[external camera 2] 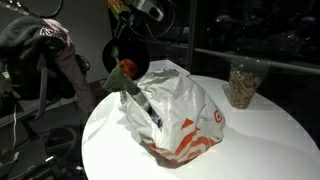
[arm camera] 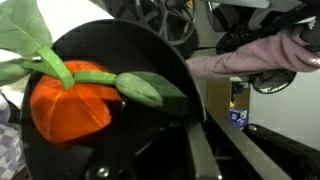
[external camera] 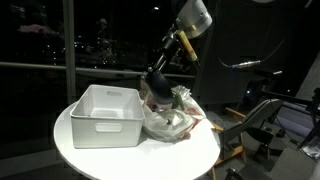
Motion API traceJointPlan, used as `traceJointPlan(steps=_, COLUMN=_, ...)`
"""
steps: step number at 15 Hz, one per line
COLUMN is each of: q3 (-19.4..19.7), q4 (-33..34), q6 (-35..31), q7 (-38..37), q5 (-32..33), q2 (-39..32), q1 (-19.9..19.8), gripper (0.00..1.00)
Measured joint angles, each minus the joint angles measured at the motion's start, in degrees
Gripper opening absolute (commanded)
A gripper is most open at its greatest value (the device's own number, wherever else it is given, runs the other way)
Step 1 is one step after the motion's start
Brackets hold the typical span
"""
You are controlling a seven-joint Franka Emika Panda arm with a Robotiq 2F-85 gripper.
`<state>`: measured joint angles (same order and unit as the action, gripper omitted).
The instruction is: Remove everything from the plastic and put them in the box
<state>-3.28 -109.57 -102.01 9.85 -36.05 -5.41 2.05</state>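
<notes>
In an exterior view, the camera stands at mid distance, slightly above the round white table. It faces dark windows, with the rigid white rectangular bin at left and the wrinkly whitish translucent plastic bag at right. In an exterior view set nearer and higher, the lens looks down onto the same bag. Both exterior views share the table, the bag and the robot arm. The wrist view sits very close to an orange plush fruit with green leaves, which also shows in an exterior view.
</notes>
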Motion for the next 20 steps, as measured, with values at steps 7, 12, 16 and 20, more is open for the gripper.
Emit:
traceJointPlan(steps=7, q3=-6.29, q4=3.33, q6=-7.54, q7=-8.54, q5=20.59, q2=0.4, q1=8.26, gripper=0.05)
traceJointPlan(steps=12, q3=-9.84, q4=6.21, q6=-7.88, q7=-15.07, q5=38.59, q2=-0.7, q1=13.42, gripper=0.05)
traceJointPlan(steps=16, q3=-10.72, q4=9.83, q6=-9.32, q7=-18.69, q5=52.53, q2=-5.81, q1=16.78, gripper=0.05)
traceJointPlan(steps=20, q3=-10.39, q4=15.22, q6=-10.78, q7=-20.41, q5=60.73, q2=-13.86, q1=19.04, gripper=0.05)
